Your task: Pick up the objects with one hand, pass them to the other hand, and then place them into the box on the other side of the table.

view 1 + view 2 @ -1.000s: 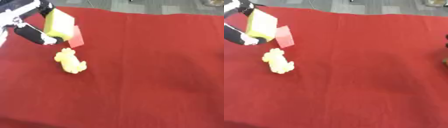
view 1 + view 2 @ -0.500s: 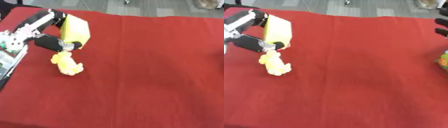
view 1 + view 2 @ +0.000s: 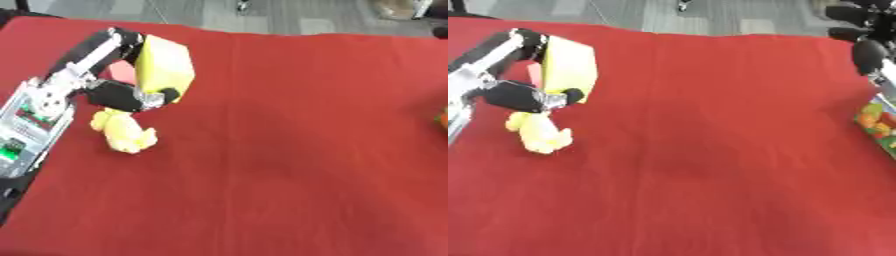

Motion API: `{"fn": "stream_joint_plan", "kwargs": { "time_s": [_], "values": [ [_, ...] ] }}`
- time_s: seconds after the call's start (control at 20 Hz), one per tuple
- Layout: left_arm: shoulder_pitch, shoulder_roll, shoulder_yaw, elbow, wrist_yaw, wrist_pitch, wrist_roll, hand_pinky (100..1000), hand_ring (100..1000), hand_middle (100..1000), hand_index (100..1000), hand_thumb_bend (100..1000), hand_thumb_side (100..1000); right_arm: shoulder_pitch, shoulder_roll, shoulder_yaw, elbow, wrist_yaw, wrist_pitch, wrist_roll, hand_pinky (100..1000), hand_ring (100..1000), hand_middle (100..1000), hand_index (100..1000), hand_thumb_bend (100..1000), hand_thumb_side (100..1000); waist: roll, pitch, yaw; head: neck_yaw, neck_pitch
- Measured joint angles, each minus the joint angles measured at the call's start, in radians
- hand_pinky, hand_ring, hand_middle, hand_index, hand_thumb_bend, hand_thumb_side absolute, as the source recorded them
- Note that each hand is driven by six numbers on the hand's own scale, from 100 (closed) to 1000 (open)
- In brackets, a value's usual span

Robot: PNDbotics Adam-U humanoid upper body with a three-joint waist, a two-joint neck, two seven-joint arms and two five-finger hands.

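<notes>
Yellow and blocky, the sponge-like block [image 3: 164, 67] is sitting in the left hand [image 3: 105, 70], lifted off the red tablecloth [image 3: 289, 150] near the table's left side, with the fingers arching over its top edge and the thumb curling in under its lower corner, so the hand is pinching it rather than cradling it. Just behind it a pink flat piece [image 3: 122, 86] is showing between the block and the arm; whether the hand is also carrying it cannot be told. Directly below, a yellow plush toy [image 3: 123, 132] is lying on the cloth, close under the thumb. Far across, at the right edge, the right hand [image 3: 866, 35] is coming into the right eye view from the upper corner, and its fingers are too indistinct to say whether they are spread or curled. Beneath it a colourful box [image 3: 877, 120] is peeking in at the edge. The likely trouble is in the handover: the block is being held by its edges only and looks soft, so it may twist or slip out as the left hand is carrying it across. A low pass may also be brushing the plush toy and nudging it away.
</notes>
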Motion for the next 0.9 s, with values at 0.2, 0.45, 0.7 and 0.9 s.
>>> {"fn": "stream_joint_plan", "kwargs": {
  "time_s": [0.2, 0.45, 0.7, 0.9],
  "values": [
    [0.007, -0.042, -0.018, 0.018, -0.032, -0.047, 0.027, 687, 533, 467, 547, 100, 285, -0.054, 0.000, 0.051, -0.004, 0.064, 0.000, 0.060, 948, 1000, 977, 988, 100, 367, -0.003, -0.001, -0.004, -0.002, 0.007],
    [0.010, -0.087, -0.034, 0.055, -0.072, -0.109, 0.055, 685, 533, 467, 547, 100, 291, -0.118, 0.001, 0.111, -0.005, 0.141, -0.015, 0.132, 939, 1000, 971, 982, 100, 318, -0.008, -0.004, -0.010, -0.003, 0.008],
    [0.018, -0.119, -0.044, 0.097, -0.099, -0.154, 0.085, 686, 531, 466, 548, 100, 336, -0.173, 0.001, 0.166, -0.005, 0.204, -0.035, 0.178, 929, 1000, 961, 968, 100, 258, -0.013, -0.006, -0.016, -0.003, 0.016],
    [0.028, -0.139, -0.051, 0.117, -0.098, -0.182, 0.105, 686, 530, 465, 548, 100, 376, -0.233, 0.004, 0.207, 0.014, 0.254, -0.048, 0.182, 925, 1000, 956, 958, 100, 189, -0.019, -0.008, -0.023, 0.000, 0.018]
  ]
}}
